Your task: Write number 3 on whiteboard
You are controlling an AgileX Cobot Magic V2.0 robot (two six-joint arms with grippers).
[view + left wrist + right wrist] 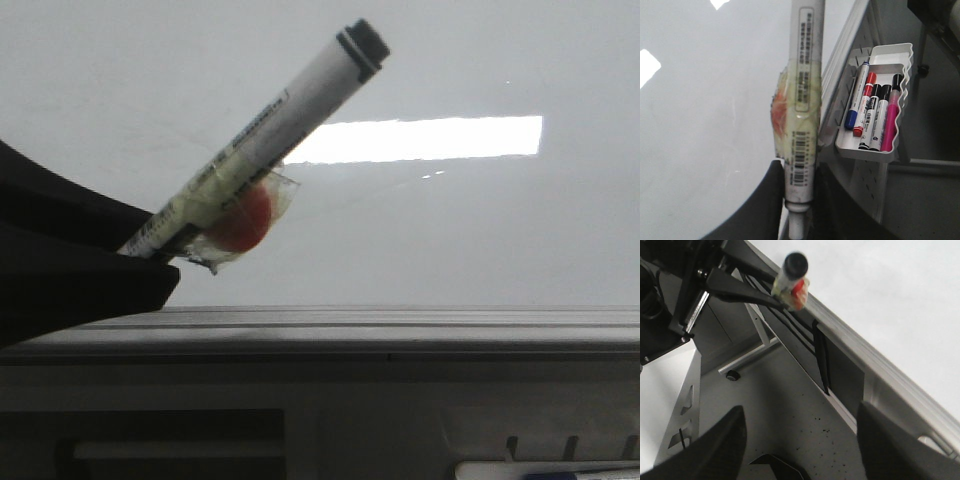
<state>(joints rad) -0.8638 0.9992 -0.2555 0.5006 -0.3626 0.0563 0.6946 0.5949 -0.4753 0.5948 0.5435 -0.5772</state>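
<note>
The whiteboard (450, 230) fills the upper two thirds of the front view, its grey frame edge running across the lower middle, and its visible surface carries no marker line; the number 3 is not to be seen in any view, so by this evidence writing has not begun and the whole digit is left to draw. The left gripper (150, 255) enters from the lower left of the front view and is clamped on a white marker (265, 135), which slants up toward the upper centre with its dark end uppermost. Tape and an orange-red pad (243, 222) are wrapped round the barrel just above the grip. Whether the marker end touches the board cannot be told; in the right wrist view it appears at the upper centre, near the frame. The right gripper (800, 445) sits at the bottom of its own view, fingers spread wide, holding nothing. In the left wrist view, a tray (902, 55) at the right holds five spare pens. Judgement: task at its start; marker in hand, stroke outstanding.
</note>
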